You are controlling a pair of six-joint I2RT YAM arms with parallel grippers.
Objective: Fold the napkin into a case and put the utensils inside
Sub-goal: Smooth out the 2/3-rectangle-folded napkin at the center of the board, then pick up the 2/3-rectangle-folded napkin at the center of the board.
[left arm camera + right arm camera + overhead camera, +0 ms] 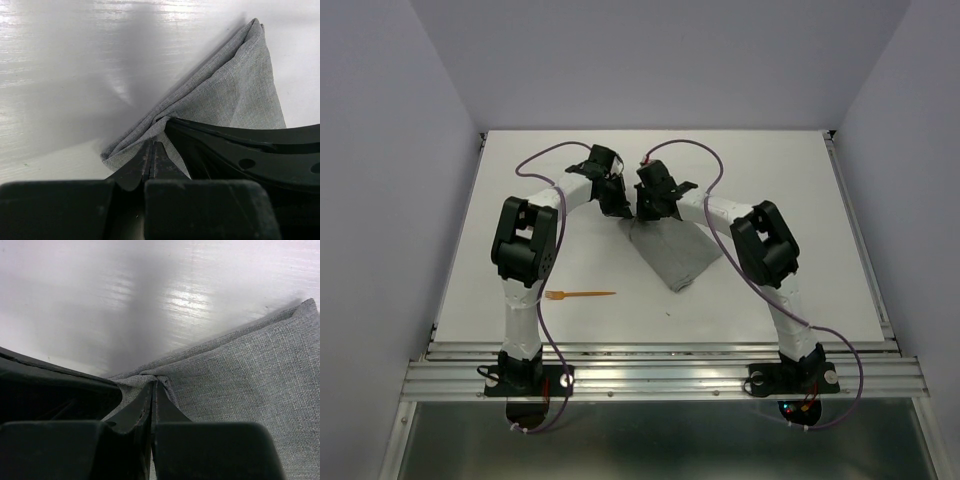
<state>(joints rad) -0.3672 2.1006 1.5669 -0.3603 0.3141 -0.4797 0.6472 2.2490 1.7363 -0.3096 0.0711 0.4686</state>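
Observation:
The grey napkin (672,252) lies folded into a rectangle-like shape at the table's middle, a corner toward the near edge. My left gripper (617,205) is shut on the napkin's far edge; the left wrist view shows the cloth (235,95) pinched at the fingertips. My right gripper (648,207) is shut on the same far edge right beside it; the right wrist view shows the cloth (250,375) bunched at its tips. One orange fork (578,295) lies on the table near the left arm, apart from the napkin. A second utensil is not visible.
The white table (520,190) has raised rails on the left and right sides and a metal rail along the near edge. Purple cables loop over both arms.

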